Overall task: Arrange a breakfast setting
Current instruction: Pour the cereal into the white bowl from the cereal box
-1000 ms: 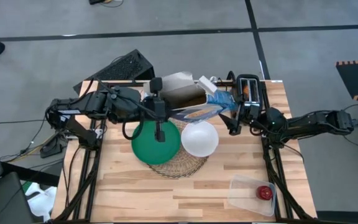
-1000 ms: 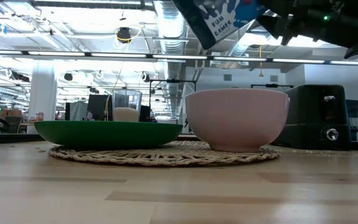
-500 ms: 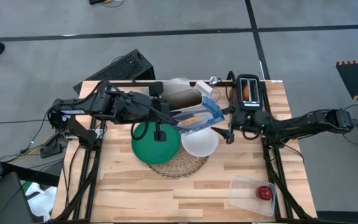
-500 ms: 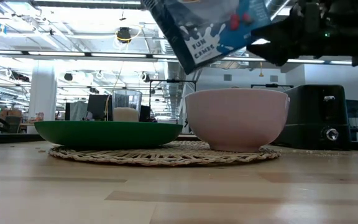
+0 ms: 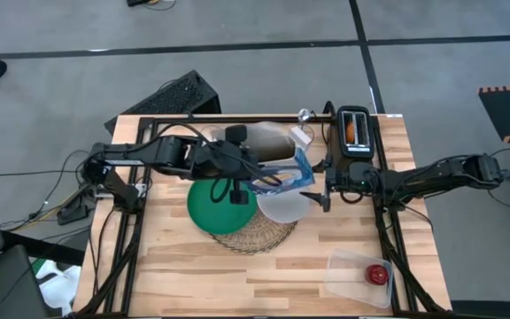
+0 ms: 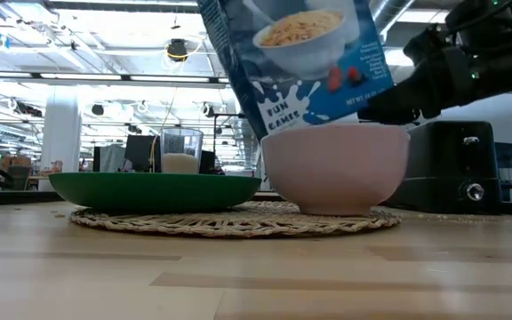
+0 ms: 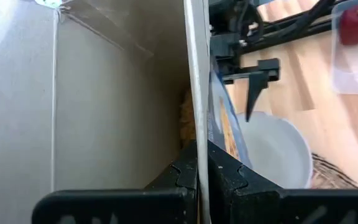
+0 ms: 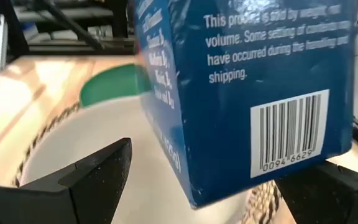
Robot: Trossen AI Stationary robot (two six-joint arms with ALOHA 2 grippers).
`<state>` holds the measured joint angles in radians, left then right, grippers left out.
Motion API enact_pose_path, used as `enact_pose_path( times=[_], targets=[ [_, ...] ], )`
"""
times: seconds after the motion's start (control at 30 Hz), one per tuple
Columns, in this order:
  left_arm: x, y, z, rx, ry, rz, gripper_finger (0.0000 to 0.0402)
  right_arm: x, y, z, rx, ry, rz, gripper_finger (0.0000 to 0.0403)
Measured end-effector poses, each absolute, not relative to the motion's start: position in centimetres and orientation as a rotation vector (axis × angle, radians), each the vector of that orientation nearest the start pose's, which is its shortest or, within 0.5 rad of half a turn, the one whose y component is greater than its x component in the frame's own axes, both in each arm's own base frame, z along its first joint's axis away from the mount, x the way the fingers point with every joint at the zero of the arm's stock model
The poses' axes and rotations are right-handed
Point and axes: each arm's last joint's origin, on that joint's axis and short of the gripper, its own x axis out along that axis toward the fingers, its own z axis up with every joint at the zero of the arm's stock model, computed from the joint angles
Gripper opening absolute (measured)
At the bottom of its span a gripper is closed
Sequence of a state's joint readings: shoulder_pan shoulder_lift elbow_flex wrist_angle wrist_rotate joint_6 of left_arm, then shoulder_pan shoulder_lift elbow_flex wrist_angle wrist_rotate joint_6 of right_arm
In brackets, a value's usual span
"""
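My left gripper [image 5: 257,165] is shut on the blue-white carton [image 5: 286,170], which hangs tilted over the white bowl [image 5: 283,206], its open top up. The bowl and the green plate [image 5: 215,206] sit on the round woven mat [image 5: 257,236]. My right gripper [image 5: 322,188] is open; its fingers stand on either side of the carton's lower end [image 8: 229,168]. I cannot tell whether they touch it. The bagel [image 5: 351,131] sticks up from the black toaster [image 5: 355,120]. The red apple [image 5: 378,274] lies in the clear tub [image 5: 354,276]. A glass [image 6: 180,151] stands behind the plate. My left gripper pinches one wall of the carton at its open top edge [image 7: 197,124], one finger inside the carton and one outside. The fingers come from the table's left. The carton hangs lifted clear and tilted, with its bottom end [image 6: 327,111] low over the bowl.
The toaster stands at the far right, close behind my right arm. The clear tub lies at the near right corner. A black frame rail [image 5: 237,118] runs along the far edge. Bare wood [image 5: 193,275] lies at the near left.
My left gripper has gone down with the carton. The carton has come down from the far side until it hangs over the bowl, and it has turned so its front face shows low. My right gripper has gone down beside the carton's lower end.
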<state>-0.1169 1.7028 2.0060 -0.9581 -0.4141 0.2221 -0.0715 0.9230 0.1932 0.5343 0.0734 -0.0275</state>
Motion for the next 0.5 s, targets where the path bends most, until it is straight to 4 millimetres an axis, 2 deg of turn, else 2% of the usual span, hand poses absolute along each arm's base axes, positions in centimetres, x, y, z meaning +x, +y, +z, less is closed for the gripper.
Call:
enact_pose_path(
  times=[0.3,0.5],
  targets=[
    [34.5,-2.9,43.8,0.391,0.661,0.228,0.0000,17.5,-1.5,17.8,-0.031,0.199,-0.144,0.0397],
    [34.5,-2.9,43.9,0.401,0.661,0.221,0.0000,16.3,-1.3,18.7,-0.035,0.202,-0.136,0.0397]
  ],
)
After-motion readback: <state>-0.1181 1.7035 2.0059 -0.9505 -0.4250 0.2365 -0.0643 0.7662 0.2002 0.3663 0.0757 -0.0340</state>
